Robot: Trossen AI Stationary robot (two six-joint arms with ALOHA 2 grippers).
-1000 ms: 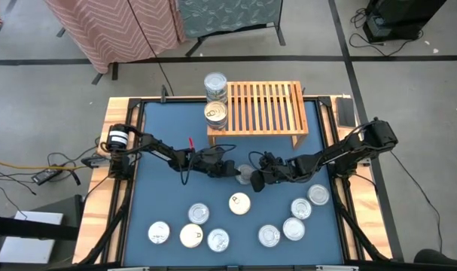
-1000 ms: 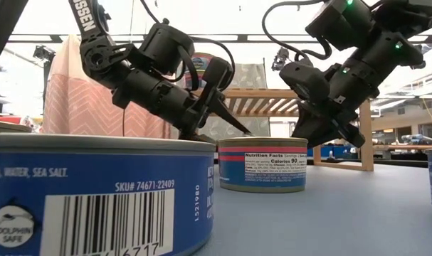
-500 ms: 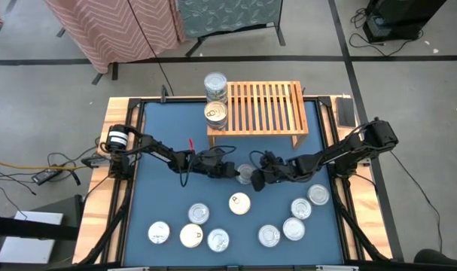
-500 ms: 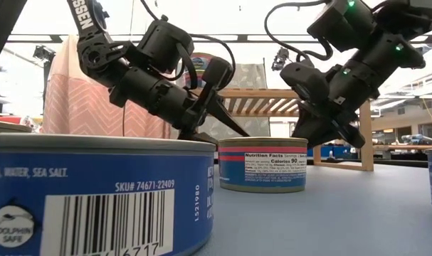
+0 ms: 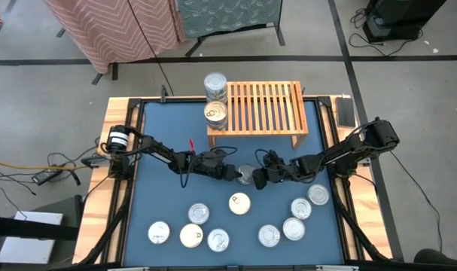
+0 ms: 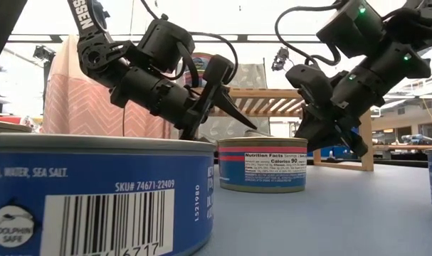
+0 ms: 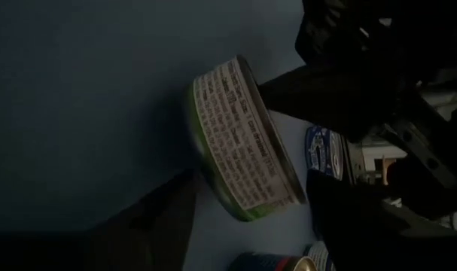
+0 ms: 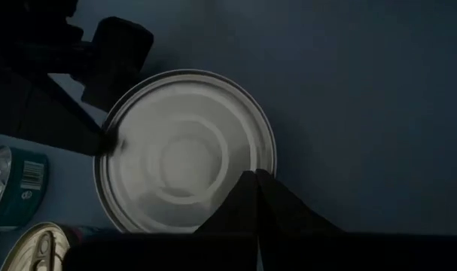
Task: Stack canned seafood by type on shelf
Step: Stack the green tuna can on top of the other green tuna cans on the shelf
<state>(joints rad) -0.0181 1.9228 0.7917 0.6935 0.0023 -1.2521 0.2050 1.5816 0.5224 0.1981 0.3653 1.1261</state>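
Loose tins point(image 5: 239, 203) sit at the table's near edge. Mid-table, left gripper point(image 5: 238, 172) has fingers spread around a silver-topped can point(image 5: 246, 175), not clamped; right gripper point(image 5: 256, 179) closed, tips over that can's rim. Far side: shelf point(image 5: 262, 109) with two cans point(image 5: 216, 114).

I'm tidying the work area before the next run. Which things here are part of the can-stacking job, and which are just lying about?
Part of the job:
- wooden shelf
- two cans on its corner
- can between the grippers
- loose cans on the blue mat
- left gripper, right gripper

Just lying about:
- cables on the floor
- patterned cloth
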